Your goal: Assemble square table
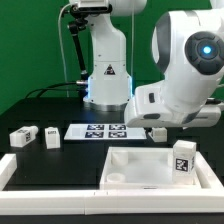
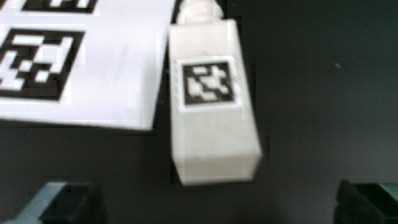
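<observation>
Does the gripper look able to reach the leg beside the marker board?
Probably yes: the gripper hangs above the leg, fingers open wider than it, nothing on top; marker board close beside.

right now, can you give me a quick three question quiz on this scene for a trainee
1. True or false: the pincer is shut.
2. In the wrist view, the leg block is: A) lying beside the marker board; B) standing upright in the middle of it; C) clamped in the pincer.
3. In the exterior view, how many leg blocks sit to the left of the marker board?

Key: 1 false, it is open. 2 A. 3 two.
</observation>
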### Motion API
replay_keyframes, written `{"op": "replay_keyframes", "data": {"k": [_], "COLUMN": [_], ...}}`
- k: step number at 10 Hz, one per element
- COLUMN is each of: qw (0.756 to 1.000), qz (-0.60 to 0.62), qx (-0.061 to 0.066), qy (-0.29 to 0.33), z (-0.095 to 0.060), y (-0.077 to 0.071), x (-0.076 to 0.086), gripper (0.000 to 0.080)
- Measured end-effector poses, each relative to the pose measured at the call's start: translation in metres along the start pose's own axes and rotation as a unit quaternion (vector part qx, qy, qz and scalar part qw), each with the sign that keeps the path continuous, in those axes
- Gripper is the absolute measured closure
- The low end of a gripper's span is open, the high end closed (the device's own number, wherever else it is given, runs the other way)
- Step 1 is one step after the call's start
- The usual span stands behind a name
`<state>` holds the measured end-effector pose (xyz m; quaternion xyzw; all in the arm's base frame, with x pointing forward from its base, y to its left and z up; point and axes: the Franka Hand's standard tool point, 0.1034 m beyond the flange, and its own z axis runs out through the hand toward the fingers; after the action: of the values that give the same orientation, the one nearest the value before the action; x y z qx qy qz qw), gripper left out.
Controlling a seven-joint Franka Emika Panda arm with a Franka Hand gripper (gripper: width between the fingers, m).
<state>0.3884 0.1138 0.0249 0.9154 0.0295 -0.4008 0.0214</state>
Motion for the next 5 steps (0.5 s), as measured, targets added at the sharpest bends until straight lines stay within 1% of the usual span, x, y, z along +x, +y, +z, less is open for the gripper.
{"op": "replay_keyframes", "data": {"k": [1,2,3,4,5], "qw": [1.0,1.0,0.999,0.999,0.999], "qz": [0.008,0.016,0.024,0.026,0.025], "qx": [0.006,0.004,0.0,-0.003,-0.004], "qy": [-0.018,-0.027,-0.033,-0.039,-0.04], "z": [0.009,0.018,0.027,0.033,0.034], "y": [0.004,0.002,-0.006,-0.013,-0.014], "x": [-0.002,-0.003,-0.006,-0.009,-0.009], "gripper": [0.015,0.015,0.015,0.015,0.015]}}
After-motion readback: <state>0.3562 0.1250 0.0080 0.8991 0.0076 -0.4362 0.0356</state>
